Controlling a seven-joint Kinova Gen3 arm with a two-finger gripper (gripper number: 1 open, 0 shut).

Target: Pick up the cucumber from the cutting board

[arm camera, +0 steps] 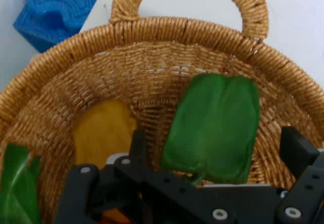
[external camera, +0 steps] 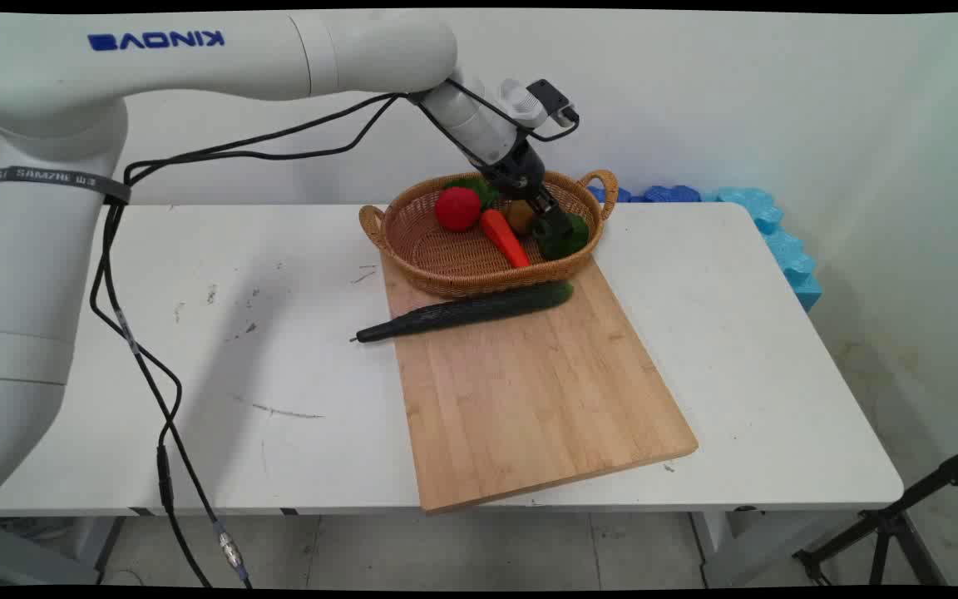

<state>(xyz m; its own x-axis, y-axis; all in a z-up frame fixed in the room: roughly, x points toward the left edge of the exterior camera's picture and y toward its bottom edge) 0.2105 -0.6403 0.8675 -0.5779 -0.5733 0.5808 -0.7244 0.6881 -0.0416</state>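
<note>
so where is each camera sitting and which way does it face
Main view: stands fixed above the table's near side, looking down across it at the wall; shows the white arm, its cables and the gripper lowered into the wicker basket.
Hand view: rides on the hand, looking along the gripper into the basket; shows its black linkage and two open fingers either side of the green pepper.
Shared: the basket, the green pepper, a yellow vegetable beside it, and the blue foam.
</note>
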